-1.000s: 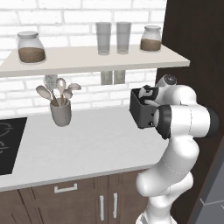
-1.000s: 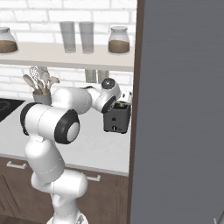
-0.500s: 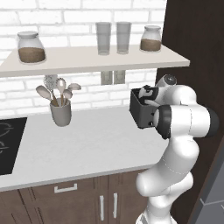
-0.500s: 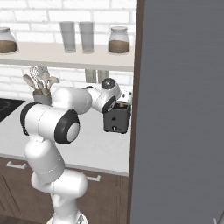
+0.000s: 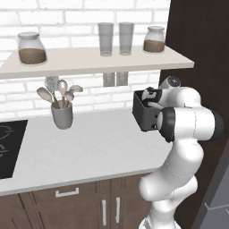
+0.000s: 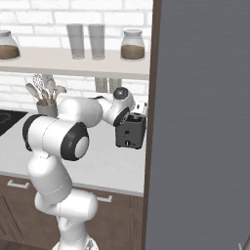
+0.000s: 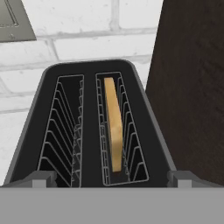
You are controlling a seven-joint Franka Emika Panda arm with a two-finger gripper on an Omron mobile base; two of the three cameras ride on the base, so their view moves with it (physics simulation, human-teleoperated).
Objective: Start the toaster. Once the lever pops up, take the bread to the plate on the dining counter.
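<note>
Toaster: we see the small black boxy toaster [image 6: 130, 132] right of centre in the right base view, on the grey worktop [image 5: 85, 147].
Bread: the thin golden bread slice [image 7: 114, 127] stands in the right slot.
Handling: we judge it light and crumbly; pinch its top edge gently.
Hand: the two-finger hand [image 5: 149, 97] hovers over the slots; we cannot tell its opening.
</note>
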